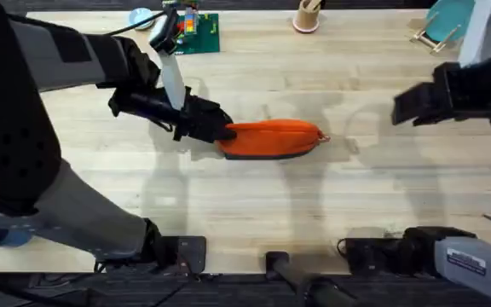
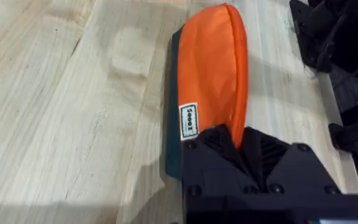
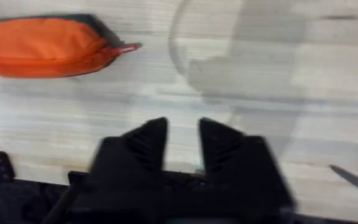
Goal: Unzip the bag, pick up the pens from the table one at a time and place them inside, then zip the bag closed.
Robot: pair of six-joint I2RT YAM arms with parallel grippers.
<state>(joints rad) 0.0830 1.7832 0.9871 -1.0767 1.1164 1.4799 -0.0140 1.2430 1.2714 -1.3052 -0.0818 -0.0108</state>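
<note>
Orange bag [image 2: 213,68], white label [image 2: 188,120] unreadable, pinched by left fingers [image 2: 253,152]; right fingers [image 3: 151,140] slightly spread.

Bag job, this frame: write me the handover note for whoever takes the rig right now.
Left gripper: shut on the left end of the bag, pinching the fabric, as the left wrist view shows.
Right gripper: open, holding nothing, raised over bare table to the right of the bag.
Bag: lies flat mid-table, bulging, pull tab at its right end; the zipper looks closed.
Pens: I see one pen-like object lying on the table, at the far right edge.
Left to do: check the zip is fully shut, then release the bag.
</note>
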